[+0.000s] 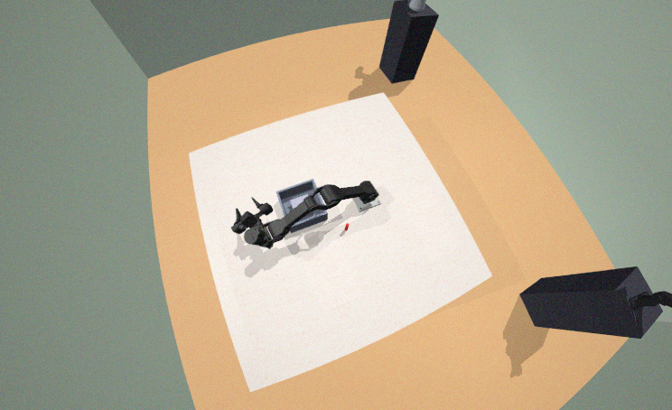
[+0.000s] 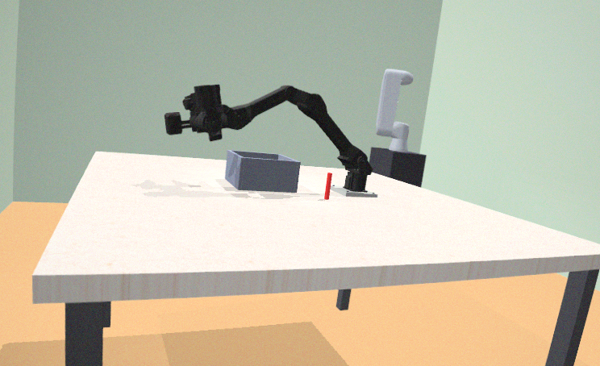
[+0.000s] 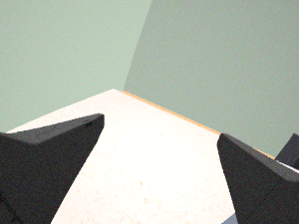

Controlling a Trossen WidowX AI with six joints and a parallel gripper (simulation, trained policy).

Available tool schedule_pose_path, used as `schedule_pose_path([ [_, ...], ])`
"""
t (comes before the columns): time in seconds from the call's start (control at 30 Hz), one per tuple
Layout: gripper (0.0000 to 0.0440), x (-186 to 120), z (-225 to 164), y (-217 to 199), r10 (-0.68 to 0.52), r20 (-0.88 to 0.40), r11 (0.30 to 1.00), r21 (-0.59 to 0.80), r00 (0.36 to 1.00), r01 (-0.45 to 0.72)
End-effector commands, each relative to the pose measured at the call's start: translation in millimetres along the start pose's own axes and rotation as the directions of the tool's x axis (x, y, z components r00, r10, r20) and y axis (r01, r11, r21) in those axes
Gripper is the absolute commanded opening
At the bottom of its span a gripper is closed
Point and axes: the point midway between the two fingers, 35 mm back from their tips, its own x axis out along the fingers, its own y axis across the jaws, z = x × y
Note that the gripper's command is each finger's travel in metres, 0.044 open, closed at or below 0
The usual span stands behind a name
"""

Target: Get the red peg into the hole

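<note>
Red peg (image 1: 347,226) (image 2: 327,186): standing on end on the table (image 1: 339,305) (image 2: 293,236) (image 3: 149,168), outside the box. Released at the gripper (image 1: 245,204) (image 2: 179,112) (image 3: 162,129), with jaws spread wide and nothing between them. Raised above the table, well apart from the peg, and pointing roughly toward 11 o'clock in the top view. Seen past the fingertips in the wrist view: pale table surface, a table corner near 11 o'clock, and green walls (image 3: 214,54) beyond. Next outward, at 3 o'clock from the gripper: the open grey-blue box (image 1: 308,224) (image 2: 268,174) (image 3: 229,219), set upright on the table beneath the black arm (image 1: 333,194) (image 2: 314,104). Inside, at the bottom: a pale plate (image 1: 294,203), partly hidden by the arm; too small to make out the hole. From the box, peg at about 4 o'clock, apart from its wall. Farther out, at 3 o'clock from the box: the arm's base plate (image 1: 377,205) (image 2: 361,195), near the peg. Beyond the table, toward 1 o'clock: a dark pedestal (image 1: 405,51) (image 2: 402,168) bearing a white arm (image 1: 416,4) (image 2: 387,101). Toward 4 o'clock: another dark pedestal (image 1: 573,305).
</note>
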Motion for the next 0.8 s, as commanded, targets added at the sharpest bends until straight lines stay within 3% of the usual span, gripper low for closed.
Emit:
schedule_pose_path([
  [0.0, 0.0423, -3, 4, -1, 0.016, -0.001, 1.000, -0.021, 1.000, -0.016],
  [0.03, 0.0440, -6, 9, -2, 0.033, -0.003, 0.999, -0.041, 0.999, -0.033],
  [0.37, 0.0440, -79, 44, -21, 0.315, -0.073, 0.934, -0.155, 0.946, -0.323],
  [0.77, 0.0440, -168, 31, -63, 0.580, -0.298, 0.751, -0.165, 0.758, -0.639],
])
